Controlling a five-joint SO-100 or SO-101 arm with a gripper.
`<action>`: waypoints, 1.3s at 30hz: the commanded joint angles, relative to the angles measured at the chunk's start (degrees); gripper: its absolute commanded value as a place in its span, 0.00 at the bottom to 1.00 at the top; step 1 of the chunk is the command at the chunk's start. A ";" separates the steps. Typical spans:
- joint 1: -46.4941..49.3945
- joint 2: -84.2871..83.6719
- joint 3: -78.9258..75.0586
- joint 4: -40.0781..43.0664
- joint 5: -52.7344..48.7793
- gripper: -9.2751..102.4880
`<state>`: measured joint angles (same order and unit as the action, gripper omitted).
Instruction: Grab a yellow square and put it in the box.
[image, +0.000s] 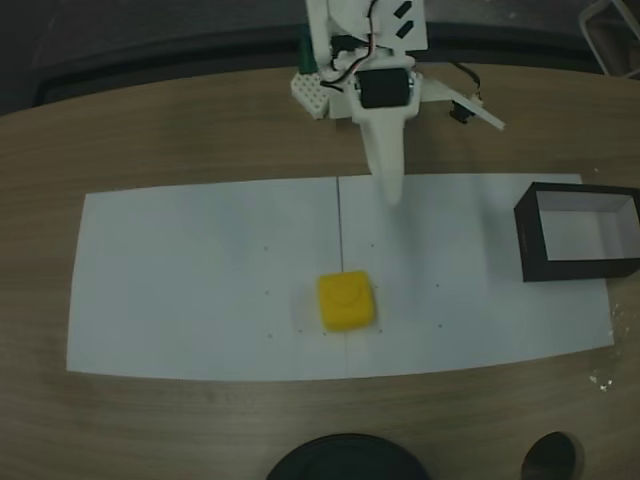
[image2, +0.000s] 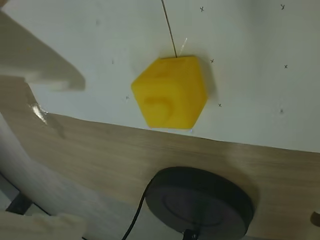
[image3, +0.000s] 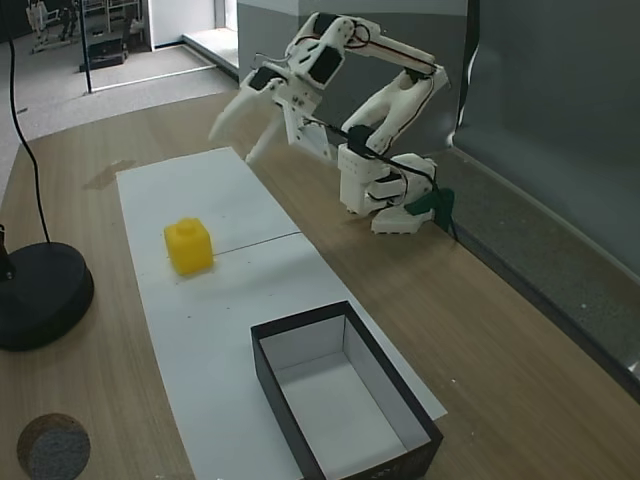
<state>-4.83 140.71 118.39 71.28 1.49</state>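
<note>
The yellow square (image: 347, 300) rests on the white paper sheet (image: 200, 280), near its middle line. It also shows in the wrist view (image2: 170, 92) and in the other fixed view (image3: 189, 246). The box (image: 527, 240), with black walls and a pale inside, stands at the sheet's right end and holds nothing (image3: 272, 388). My white gripper (image: 445, 160) hangs open above the sheet's far edge, behind the square and clear of it (image3: 232, 145). Its fingers (image2: 45, 70) frame the left side of the wrist view.
A round black base (image: 345, 460) with a cable sits on the wooden table just off the sheet's near edge (image2: 200, 200) (image3: 35, 295). A small dark round hole (image: 550, 458) lies beside it. The arm's base (image3: 385, 195) stands past the sheet's far side.
</note>
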 joint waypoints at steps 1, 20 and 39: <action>0.18 -19.34 -15.12 3.96 1.58 0.30; 5.27 -55.81 -38.41 10.99 1.85 0.34; 6.59 -63.37 -38.41 6.42 1.41 0.34</action>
<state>1.14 76.99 82.71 78.31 2.99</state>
